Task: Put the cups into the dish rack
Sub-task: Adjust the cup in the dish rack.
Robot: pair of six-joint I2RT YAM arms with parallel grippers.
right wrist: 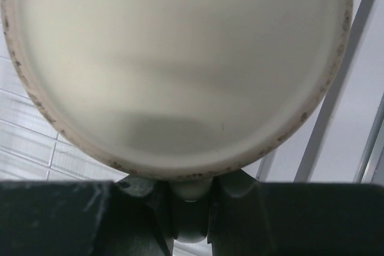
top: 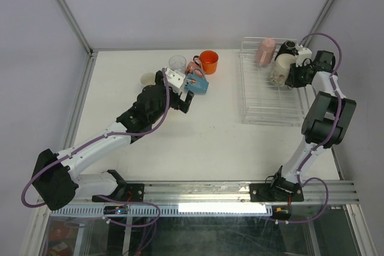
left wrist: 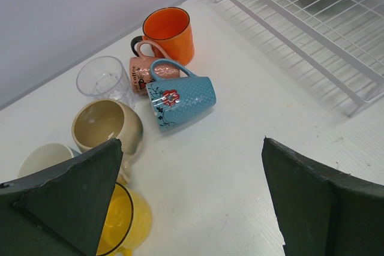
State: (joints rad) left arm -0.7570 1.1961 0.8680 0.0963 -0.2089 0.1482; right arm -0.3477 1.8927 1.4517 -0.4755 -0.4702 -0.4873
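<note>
Several cups lie loose on the white table: an orange mug (left wrist: 168,31), a pink mug (left wrist: 147,73) on its side, a blue flowered mug (left wrist: 180,100) on its side, a clear glass tumbler (left wrist: 105,79), a beige mug (left wrist: 108,124), a white mug (left wrist: 42,160) and a yellow mug (left wrist: 123,220). My left gripper (left wrist: 192,142) hangs open just in front of them, near the blue mug (top: 197,85). My right gripper (right wrist: 191,187) is shut on the handle of a cream flowered mug (right wrist: 180,58), held over the dish rack (top: 270,109). A pink mug (top: 264,51) and a black mug (top: 289,46) sit in the rack's far end.
The rack (left wrist: 312,28) stands at the table's right side, close to the right wall. Grey walls close in the table at the back and both sides. Bare table lies between the cup cluster and the rack.
</note>
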